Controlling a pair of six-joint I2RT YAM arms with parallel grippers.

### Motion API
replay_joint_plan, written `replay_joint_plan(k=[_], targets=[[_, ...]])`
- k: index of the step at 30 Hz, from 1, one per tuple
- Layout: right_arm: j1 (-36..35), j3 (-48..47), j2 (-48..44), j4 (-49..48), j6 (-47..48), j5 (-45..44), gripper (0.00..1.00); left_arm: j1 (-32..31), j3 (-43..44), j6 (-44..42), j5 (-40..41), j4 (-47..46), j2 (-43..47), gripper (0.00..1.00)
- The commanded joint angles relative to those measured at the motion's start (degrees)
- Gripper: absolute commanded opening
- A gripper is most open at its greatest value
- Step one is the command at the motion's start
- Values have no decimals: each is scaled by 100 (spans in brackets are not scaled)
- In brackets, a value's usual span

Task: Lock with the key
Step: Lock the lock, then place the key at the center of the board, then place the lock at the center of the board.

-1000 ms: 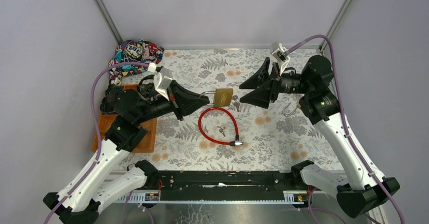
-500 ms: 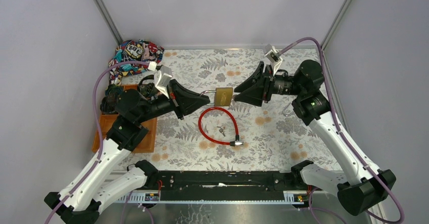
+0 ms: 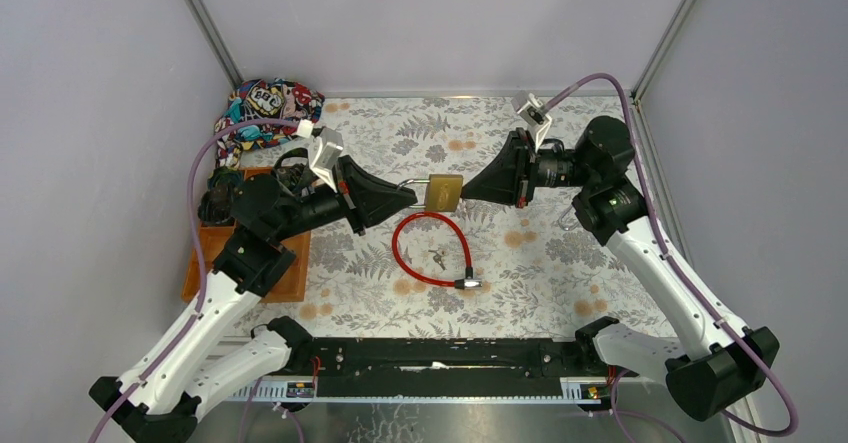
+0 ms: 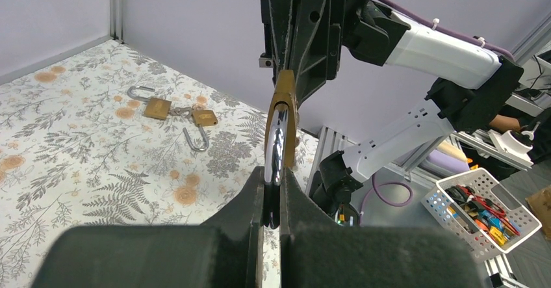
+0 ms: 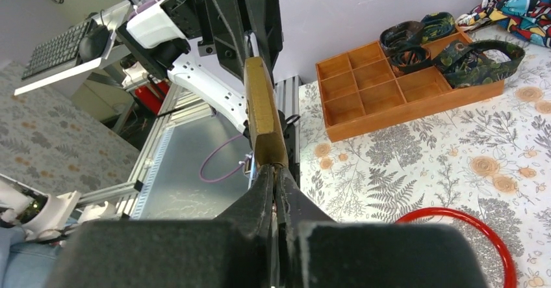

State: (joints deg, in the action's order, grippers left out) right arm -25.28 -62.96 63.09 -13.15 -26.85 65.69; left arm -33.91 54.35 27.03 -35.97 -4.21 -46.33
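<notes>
Your left gripper [image 3: 411, 196] has its jaws clamped on the silver shackle [image 4: 277, 146] of the brass padlock [image 3: 443, 193]. Your right gripper [image 3: 466, 192] has its jaws pressed together at the opposite, bottom end of the padlock body. The right wrist view does not show whether a key sits between them.

The padlock is held in the air above the middle of the table [image 3: 560, 273]. It lies level between the two grippers, with the shackle toward the left. Both arms reach inward from their own sides, elbows bent and forearms raised, and their fingers point at each other along one line.

Below the padlock a red cable lock [image 3: 466, 283] lies looped on the floral table, with a small bunch of keys [image 3: 437, 258] inside the loop. Two spare padlocks [image 4: 158, 108] lie with open shackles on the table's right side. A wooden tray [image 3: 296, 263] sits under your left arm, and a colourful cloth [image 3: 268, 108] is bunched in the far left corner.
</notes>
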Motion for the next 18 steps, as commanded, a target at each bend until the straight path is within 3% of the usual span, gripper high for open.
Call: replay_joint_plan(k=[1, 3, 6, 11, 13, 18], targets=[[-65, -200, 24, 518, 552, 283, 0, 141, 249, 112, 109, -1050, 98, 0], [-1, -318, 7, 1174, 1134, 41, 0, 257, 319, -35, 113, -1020, 113, 0], [375, -212, -13, 1253, 1257, -126, 0, 492, 523, -362, 160, -766, 124, 0], [1461, 635, -194, -262, 147, 28, 0, 911, 669, -869, 169, 39, 236, 0], [1615, 809, -223, -423, -14, -50, 0, 1120, 601, -957, 98, 198, 299, 0], [1579, 937, 23, -26, 18, -955, 0, 1611, 303, -248, 573, 944, 119, 0]])
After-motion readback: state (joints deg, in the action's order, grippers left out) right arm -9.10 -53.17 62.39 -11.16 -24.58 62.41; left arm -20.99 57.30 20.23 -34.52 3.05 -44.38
